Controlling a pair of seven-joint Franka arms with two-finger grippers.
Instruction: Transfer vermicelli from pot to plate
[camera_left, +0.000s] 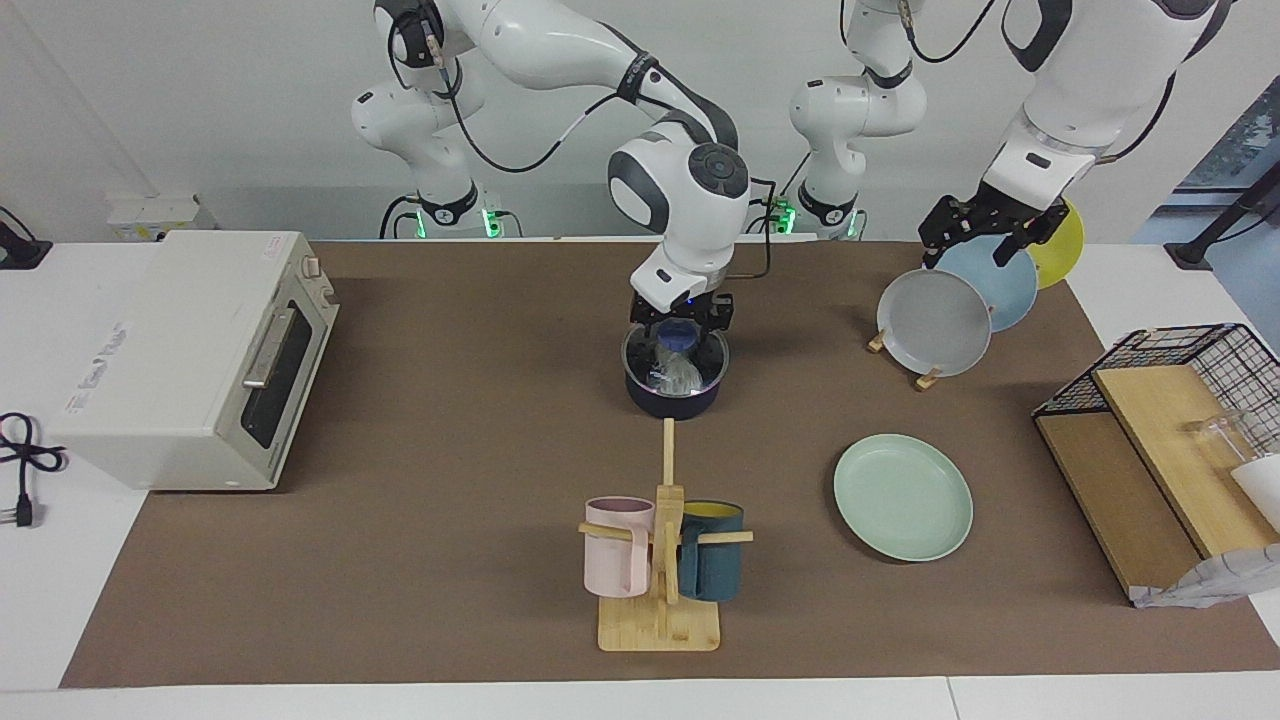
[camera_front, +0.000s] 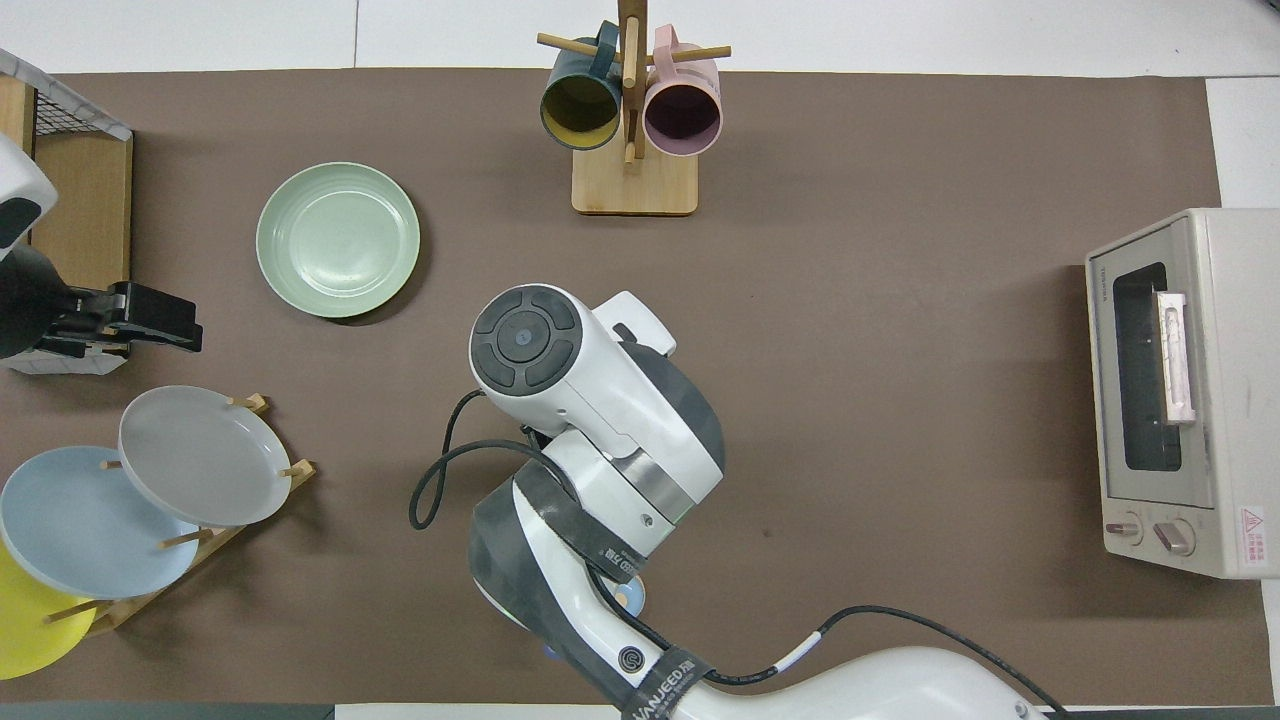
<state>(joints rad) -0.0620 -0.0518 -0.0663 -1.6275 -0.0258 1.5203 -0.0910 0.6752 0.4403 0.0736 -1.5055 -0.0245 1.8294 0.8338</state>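
Note:
The dark navy pot (camera_left: 672, 400) stands mid-table, nearer to the robots than the mug stand. A clear glass lid (camera_left: 640, 362) with a blue knob (camera_left: 678, 337) lies on it. The whitish vermicelli (camera_left: 682, 376) shows through the lid, inside the pot. My right gripper (camera_left: 680, 325) is down at the knob. The right arm hides the pot in the overhead view. The mint-green plate (camera_left: 903, 497) lies empty toward the left arm's end; it also shows in the overhead view (camera_front: 338, 240). My left gripper (camera_left: 985, 235) waits open in the air over the plate rack, and also shows in the overhead view (camera_front: 165, 320).
A wooden mug stand (camera_left: 662, 560) holds a pink mug and a teal mug. A plate rack holds a grey plate (camera_left: 933, 322), a light blue plate (camera_left: 1000, 280) and a yellow one. A toaster oven (camera_left: 190, 360) stands at the right arm's end, a wire-and-wood rack (camera_left: 1170, 440) at the left arm's end.

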